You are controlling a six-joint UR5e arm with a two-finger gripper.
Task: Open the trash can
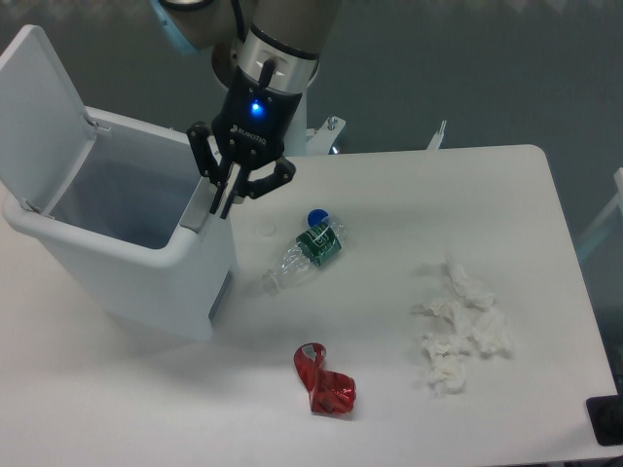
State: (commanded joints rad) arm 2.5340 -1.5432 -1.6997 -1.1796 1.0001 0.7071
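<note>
**Lid Is Up**

The bin (pixel 127 263) sits at the left of the table (pixel 389 389), lid standing open. The gripper (pixel 226 199) is at its front rim, jaws nearly closed, holding nothing. A bump there could tip the lid back down.

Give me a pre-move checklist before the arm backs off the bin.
1. Trash can lid raised, interior showing: ok.
2. Lid will hold upright unaided: cannot tell.
3. Gripper off the front rim tab: not ok, fingertips sit right at it.
4. Gripper holding nothing: ok, shut on nothing visible.
5. Retreat path to the right: ok; crushed bottle, red wrapper and tissues lie low on the table.
</note>
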